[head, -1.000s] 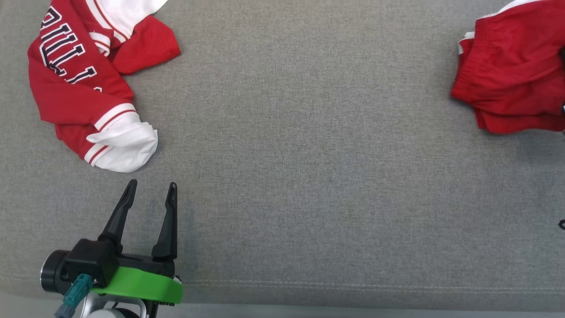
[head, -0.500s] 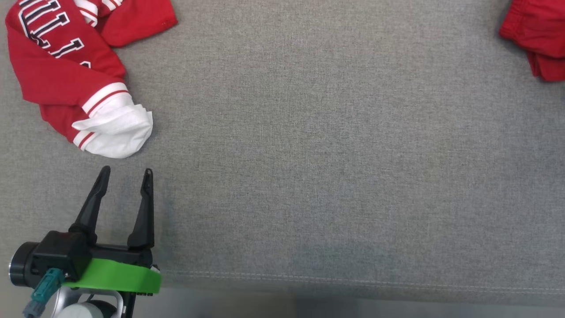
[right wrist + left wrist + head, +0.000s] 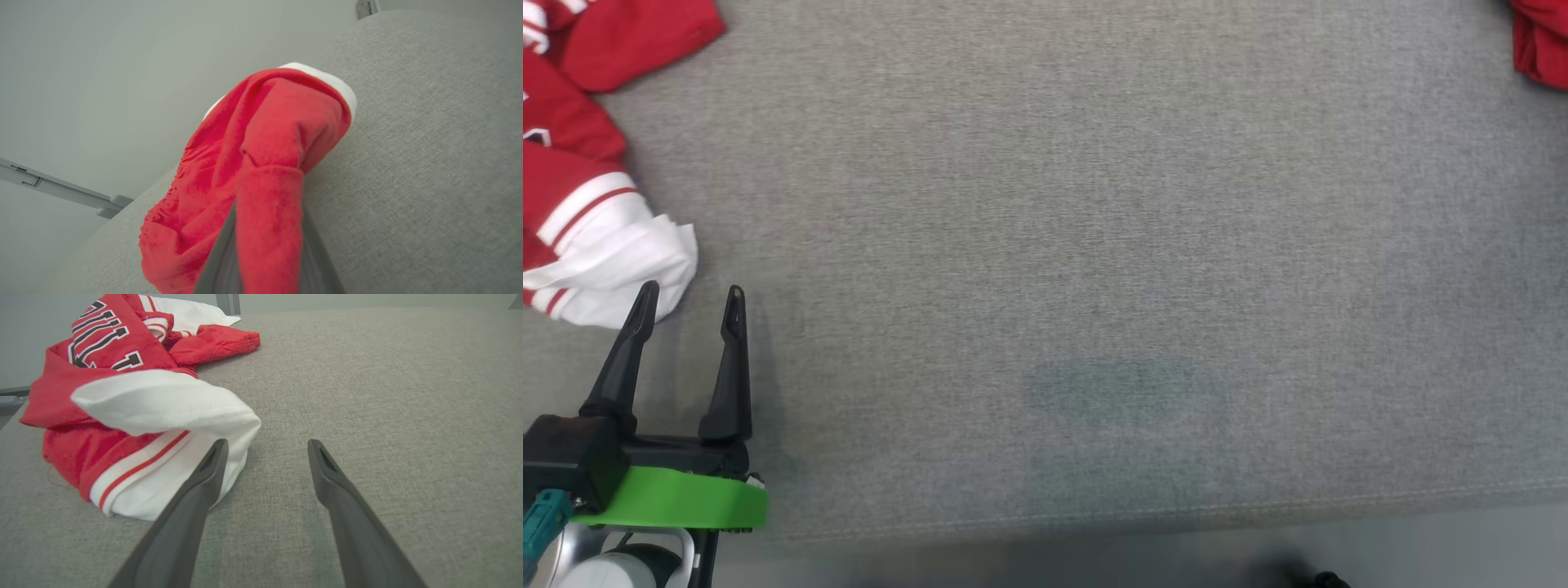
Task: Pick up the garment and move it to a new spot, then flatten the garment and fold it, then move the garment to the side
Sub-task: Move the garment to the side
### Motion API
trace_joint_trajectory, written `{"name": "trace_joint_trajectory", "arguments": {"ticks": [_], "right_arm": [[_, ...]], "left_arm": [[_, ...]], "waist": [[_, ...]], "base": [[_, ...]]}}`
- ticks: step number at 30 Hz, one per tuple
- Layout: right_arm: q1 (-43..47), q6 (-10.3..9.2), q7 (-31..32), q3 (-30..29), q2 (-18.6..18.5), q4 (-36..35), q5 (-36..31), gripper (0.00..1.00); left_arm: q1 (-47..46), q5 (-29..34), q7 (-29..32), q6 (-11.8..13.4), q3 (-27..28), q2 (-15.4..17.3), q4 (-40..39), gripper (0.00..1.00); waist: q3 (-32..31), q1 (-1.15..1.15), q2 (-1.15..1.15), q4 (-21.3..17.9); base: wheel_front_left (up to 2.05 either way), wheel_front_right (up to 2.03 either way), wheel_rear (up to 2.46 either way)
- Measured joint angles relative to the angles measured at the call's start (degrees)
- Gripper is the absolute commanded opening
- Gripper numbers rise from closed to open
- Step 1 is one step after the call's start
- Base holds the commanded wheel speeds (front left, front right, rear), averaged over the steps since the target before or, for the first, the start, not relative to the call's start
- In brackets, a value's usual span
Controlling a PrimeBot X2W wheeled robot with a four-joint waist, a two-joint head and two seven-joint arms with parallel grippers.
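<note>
The garment (image 3: 261, 134) is bright red with a white edge and a gathered waistband. It hangs bunched over my right gripper (image 3: 269, 192), which is shut on it; its grey fingers (image 3: 218, 257) flank the pinched fold. The garment's hem sags against the grey cushion. In the head view a corner of the garment (image 3: 1539, 41) shows at the top right. My left gripper (image 3: 692, 290) stands open at the lower left with nothing between its fingers. In the left wrist view the left gripper (image 3: 267, 444) is low over the cushion.
A second red and white top with black lettering (image 3: 135, 400) lies crumpled at the left, its white cuff (image 3: 613, 261) right by my left finger. The grey fabric cushion (image 3: 1094, 269) spreads wide between both pieces. Its front seam (image 3: 1258, 502) runs along the bottom.
The head camera has shifted, sliding the lettered top toward the left edge. The held garment has gone further right and up, almost out of the head view. My left gripper stays open.
</note>
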Motion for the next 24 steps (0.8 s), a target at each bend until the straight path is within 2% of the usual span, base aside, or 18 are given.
{"name": "trace_joint_trajectory", "arguments": {"ticks": [14, 24], "right_arm": [[-0.01, 0.56, -4.07, -2.08, 0.3, 5.37, 0.68, 0.0], [0.07, 1.14, -6.24, -3.14, 0.31, 8.68, 1.11, 0.0]], "left_arm": [[0.0, 1.01, 2.5, 0.03, 1.34, 1.97, -2.86, 1.0], [-0.01, 1.2, 3.5, 0.25, 1.59, 2.44, -4.6, 1.0]], "waist": [[3.3, 0.0, 0.0, -6.64], [4.65, 0.0, 0.0, -8.36]], "base": [[0.0, 0.0, 0.0], [0.0, 0.0, 0.0]]}}
